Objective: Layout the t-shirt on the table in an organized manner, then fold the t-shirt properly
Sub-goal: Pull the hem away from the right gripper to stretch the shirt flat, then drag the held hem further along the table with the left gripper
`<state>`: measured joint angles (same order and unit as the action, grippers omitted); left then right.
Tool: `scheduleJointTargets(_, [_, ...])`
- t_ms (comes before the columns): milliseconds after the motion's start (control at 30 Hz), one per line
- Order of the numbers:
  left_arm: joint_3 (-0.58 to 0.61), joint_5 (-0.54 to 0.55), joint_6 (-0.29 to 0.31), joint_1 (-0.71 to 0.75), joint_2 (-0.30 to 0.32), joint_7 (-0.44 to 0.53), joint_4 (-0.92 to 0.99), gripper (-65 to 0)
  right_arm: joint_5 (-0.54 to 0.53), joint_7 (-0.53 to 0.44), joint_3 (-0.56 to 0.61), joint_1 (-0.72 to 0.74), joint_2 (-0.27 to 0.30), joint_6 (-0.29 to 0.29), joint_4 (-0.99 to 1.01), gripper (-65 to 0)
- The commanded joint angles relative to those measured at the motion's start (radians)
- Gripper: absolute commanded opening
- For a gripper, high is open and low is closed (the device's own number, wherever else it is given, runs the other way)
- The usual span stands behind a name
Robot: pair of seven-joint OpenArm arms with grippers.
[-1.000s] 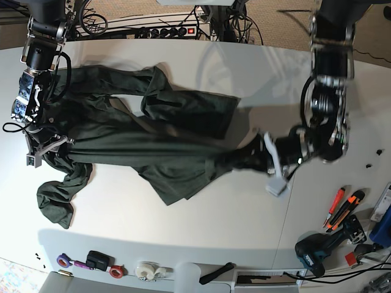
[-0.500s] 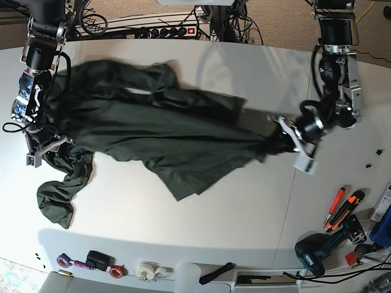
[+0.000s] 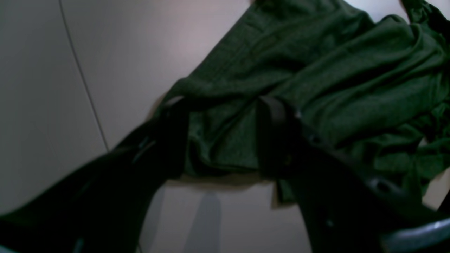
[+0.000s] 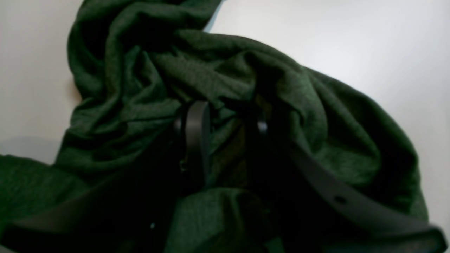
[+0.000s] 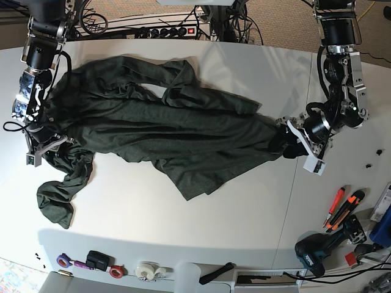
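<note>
The dark green t-shirt [image 5: 165, 134] lies stretched left to right across the white table [image 5: 214, 232], creased, with one sleeve trailing to the front left [image 5: 58, 201]. My left gripper [image 5: 292, 141] is at the shirt's right end. In the left wrist view the left gripper [image 3: 221, 102] is part open, its jaws apart, and the t-shirt's [image 3: 334, 70] hem shows between them. My right gripper [image 5: 41, 145] is at the shirt's left end. In the right wrist view the right gripper [image 4: 225, 109] is shut on bunched cloth of the t-shirt [image 4: 140, 88].
Tape rolls [image 5: 149, 270] and small items line the front edge. Orange cutters [image 5: 342, 207] and a drill [image 5: 317, 250] lie at the front right. A power strip [image 5: 171, 30] and cables run along the back. A seam [image 3: 81, 70] crosses the tabletop.
My left gripper pulled the shirt's end down and to the right, spreading the cloth wider, then opened its jaws. The right gripper has stayed in place, holding its end.
</note>
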<state>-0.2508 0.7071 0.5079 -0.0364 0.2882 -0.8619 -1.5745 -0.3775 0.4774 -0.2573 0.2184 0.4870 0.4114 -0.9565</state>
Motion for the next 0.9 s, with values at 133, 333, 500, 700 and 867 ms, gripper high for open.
scheduleJointTargets(133, [-0.006,0.027,0.009,-0.010,0.007,0.065,-0.018,-34.1,-0.131,-0.003,-0.204,0.016,0.028,0.047,-0.165,-47.4])
scheduleJointTargets(333, [-0.006,0.037,0.030,-0.008,-0.032,0.077,-0.018,-34.1,-0.414,0.265,-0.398,-0.026,0.026,0.278,-0.419,-47.4])
scheduleJointTargets(500, [-0.005,0.037,0.075,-0.008,-0.103,0.077,-0.018,-34.2,-0.552,0.367,-0.443,-0.172,0.019,0.287,-0.552,-47.4])
scheduleJointTargets(700, [0.011,0.037,0.096,-0.008,-0.161,0.075,-0.018,-34.6,-0.660,0.426,-0.444,-0.360,-0.036,0.287,-0.589,-47.4])
scheduleJointTargets(867, [0.048,0.037,0.106,-0.008,-0.160,0.075,-0.018,-37.6,-0.721,0.463,-0.443,-0.472,-0.117,0.287,-0.589,-47.4])
